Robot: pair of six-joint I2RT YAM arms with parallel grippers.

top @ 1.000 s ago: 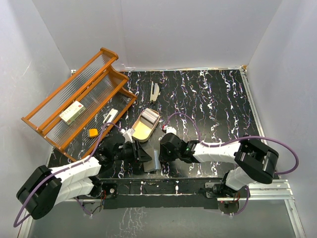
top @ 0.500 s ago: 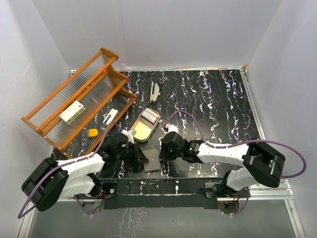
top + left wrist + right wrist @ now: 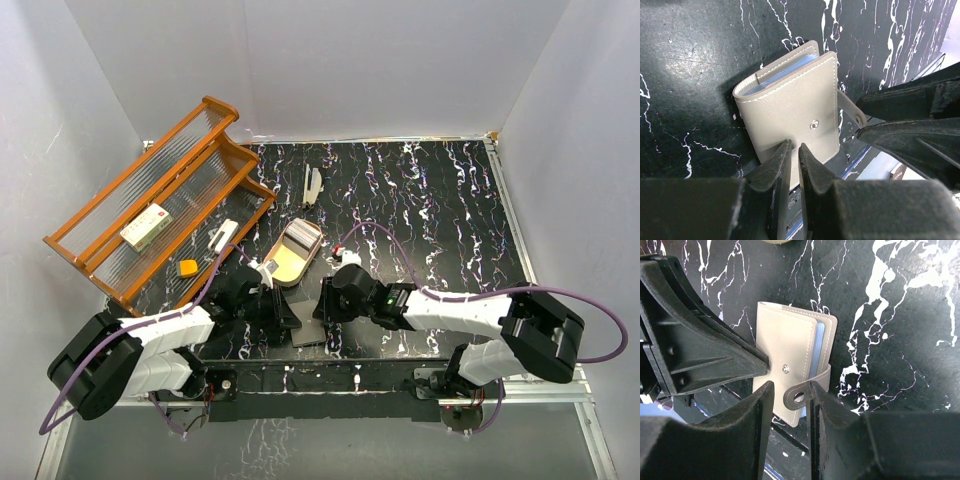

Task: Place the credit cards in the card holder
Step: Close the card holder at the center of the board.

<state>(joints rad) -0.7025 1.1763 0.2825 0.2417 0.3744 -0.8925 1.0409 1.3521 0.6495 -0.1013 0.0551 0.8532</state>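
The card holder (image 3: 307, 328), a grey-beige folded wallet, lies flat near the table's front edge between both grippers. In the left wrist view the card holder (image 3: 790, 95) shows its snap stud, and bluish sleeves peek out at its edge. My left gripper (image 3: 794, 146) is shut, tips over the cover's near edge, nothing between them. My right gripper (image 3: 791, 386) is open with the holder's strap tab (image 3: 799, 397) loose between its fingers, touching the right one. The credit cards (image 3: 298, 236), a pale striped stack, lie in the tan oval tray (image 3: 283, 264).
An orange rack (image 3: 160, 215) at the left holds a white box with red marks (image 3: 146, 226), a small white item (image 3: 223, 235) and an orange block (image 3: 187, 267). A white object (image 3: 312, 186) stands at the back. The metal rail (image 3: 350, 375) runs just in front of the holder.
My left gripper has closed and moved in over the holder. My right gripper has opened and let go of the strap tab, which now sits free between its fingers.
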